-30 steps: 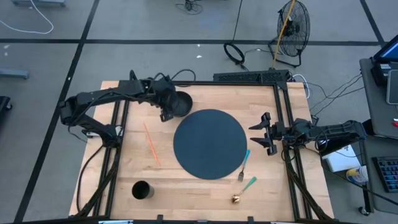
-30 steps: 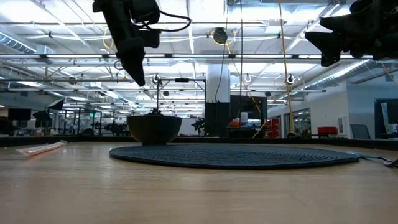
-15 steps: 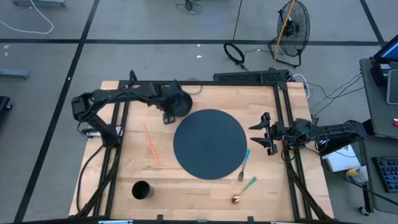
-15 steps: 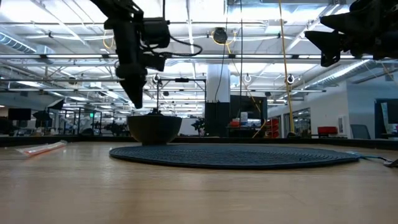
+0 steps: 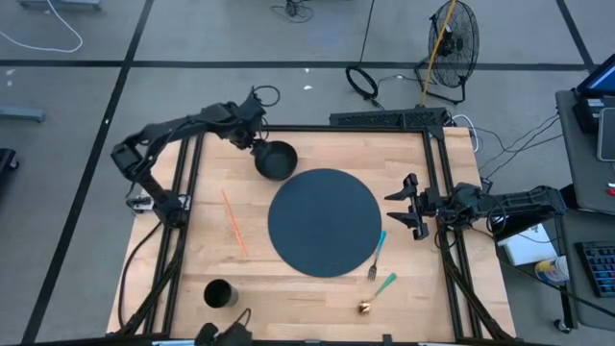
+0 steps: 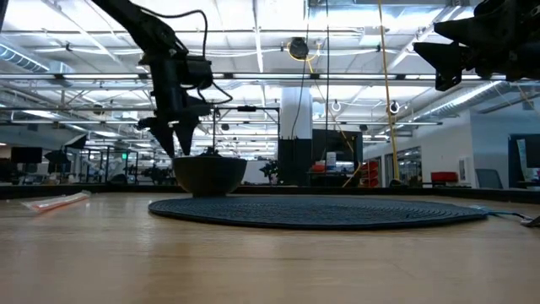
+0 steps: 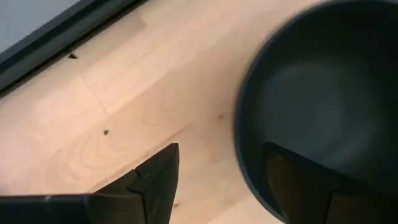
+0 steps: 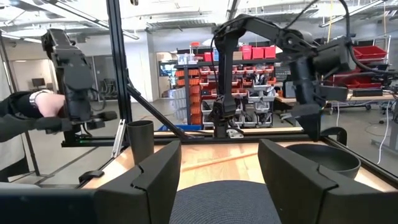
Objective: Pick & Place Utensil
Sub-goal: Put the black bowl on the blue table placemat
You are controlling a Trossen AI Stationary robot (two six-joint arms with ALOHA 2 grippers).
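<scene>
Left claw (image 5: 258, 144) hangs open over the dark round bowl (image 5: 276, 160) near the desk's far edge, right claw (image 5: 407, 205) open and waiting; next, grasp the bowl's rim with the left claw.

The table (image 5: 317, 293) is pale wood, smooth with visible grain and plank joints. The round mat (image 5: 324, 222) looks dark and woven — ribbed and matt. The bowl (image 5: 275, 160) is dark, smooth, faintly glossy; the cup (image 5: 219, 293) — matt black.
</scene>
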